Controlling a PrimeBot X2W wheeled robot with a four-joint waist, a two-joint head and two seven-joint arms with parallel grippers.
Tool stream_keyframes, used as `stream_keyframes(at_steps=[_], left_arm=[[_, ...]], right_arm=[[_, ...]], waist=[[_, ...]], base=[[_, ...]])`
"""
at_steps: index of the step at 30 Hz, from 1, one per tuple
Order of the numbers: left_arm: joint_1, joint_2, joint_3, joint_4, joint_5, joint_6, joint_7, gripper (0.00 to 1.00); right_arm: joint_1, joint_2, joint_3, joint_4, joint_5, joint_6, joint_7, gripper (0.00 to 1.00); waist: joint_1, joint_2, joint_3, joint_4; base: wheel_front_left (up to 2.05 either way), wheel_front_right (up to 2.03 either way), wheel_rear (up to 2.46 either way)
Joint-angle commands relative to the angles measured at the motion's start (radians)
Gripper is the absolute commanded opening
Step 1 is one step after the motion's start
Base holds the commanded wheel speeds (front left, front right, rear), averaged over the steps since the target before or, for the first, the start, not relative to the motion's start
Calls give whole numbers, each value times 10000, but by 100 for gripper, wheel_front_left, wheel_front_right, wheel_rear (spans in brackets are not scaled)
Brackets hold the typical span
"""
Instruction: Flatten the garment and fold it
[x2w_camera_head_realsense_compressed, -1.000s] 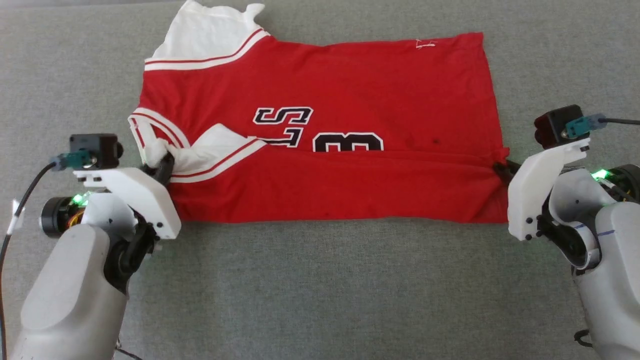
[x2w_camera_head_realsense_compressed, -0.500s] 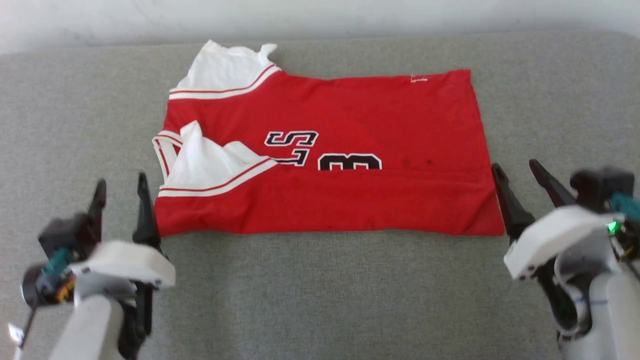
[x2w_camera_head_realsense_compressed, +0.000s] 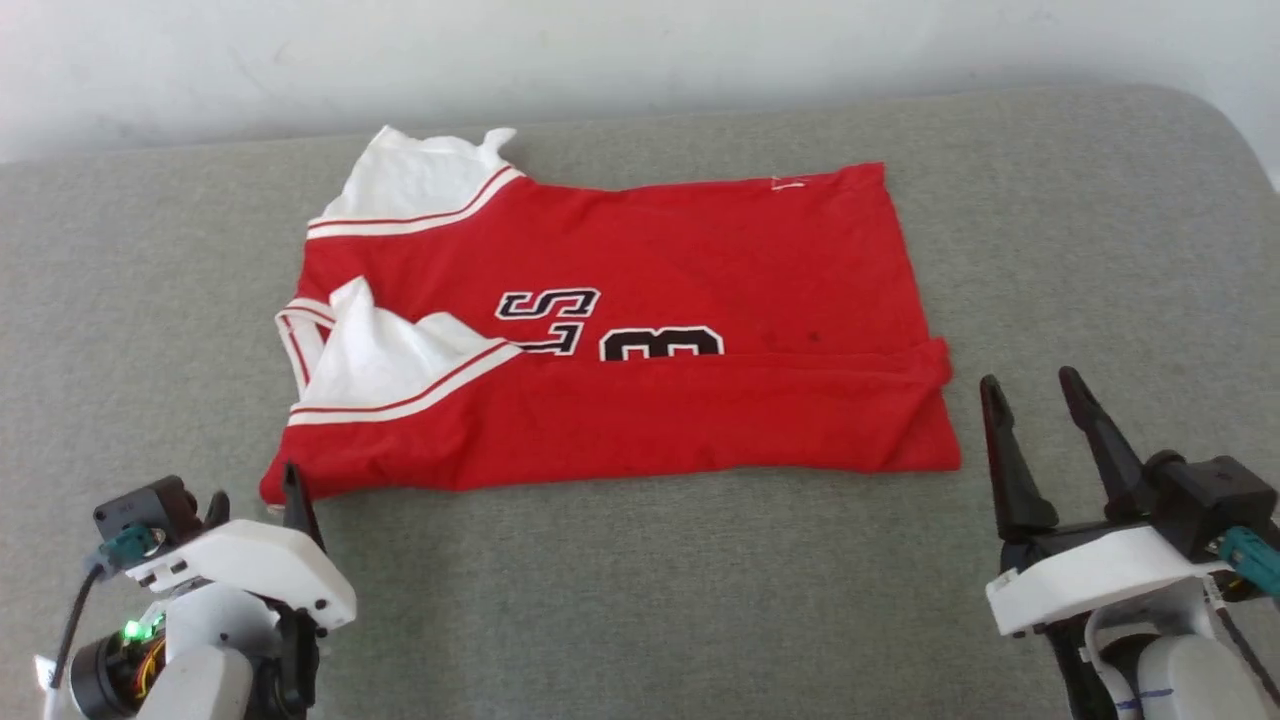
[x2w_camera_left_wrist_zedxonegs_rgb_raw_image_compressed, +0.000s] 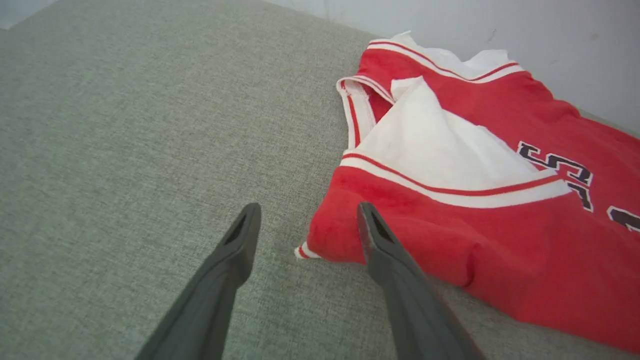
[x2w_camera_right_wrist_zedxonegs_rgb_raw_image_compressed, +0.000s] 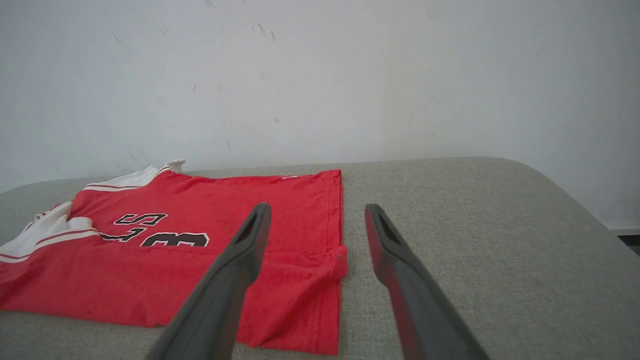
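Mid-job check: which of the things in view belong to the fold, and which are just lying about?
Part of the job:
- garment, red jersey, near edge folded over the number
- left gripper, open, by the sleeve-end corner
- right gripper, open, by the hem end

Just there:
- grey padded surface under the jersey
- white wall behind

"What did the wrist camera catch?"

"The right gripper (x2w_camera_right_wrist_zedxonegs_rgb_raw_image_compressed: 317, 209), its two dark fingers (x2w_camera_right_wrist_zedxonegs_rgb_raw_image_compressed: 400, 280) spread wide."

"And the garment (x2w_camera_right_wrist_zedxonegs_rgb_raw_image_compressed: 150, 265)?"

"It lay flat on the grey cushion (x2w_camera_right_wrist_zedxonegs_rgb_raw_image_compressed: 475, 260) below the pale wall (x2w_camera_right_wrist_zedxonegs_rgb_raw_image_compressed: 320, 75). Its near edge was folded up over the '3', and its white sleeves were at the far left."
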Motion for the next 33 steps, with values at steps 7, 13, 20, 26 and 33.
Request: stream_keyframes(at_steps=[7,13,20,26,33], left_arm=[[33,166,113,373,-725,399,1891,100],[344,339,-271,352,-1250,12,3324,0],[399,391,-146,-65,-1049,-162,2445,0],[115,293,-180,-34,-849,-395,1641,0],[-289,135,-413,144,-786,-629,1393,0]], right_arm=[[-73,43,442,185,-33,-9,-83,100],[19,44,596,219,-178,-9,-14,100],[-195,44,405,419,-247,-9,340,100],[-1038,44,95,1549,5,-9,2729,100],[-2115,45,-59,2488,-141,-9,6296,100]], waist=[[1,1,-28,-557],[1,1,-47,-714],[1,1,-37,-511],[1,1,82,-251],[1,1,358,71]], base=[[0,0,0],[0,0,0],[0,0,0],[0,0,0],[0,0,0]])
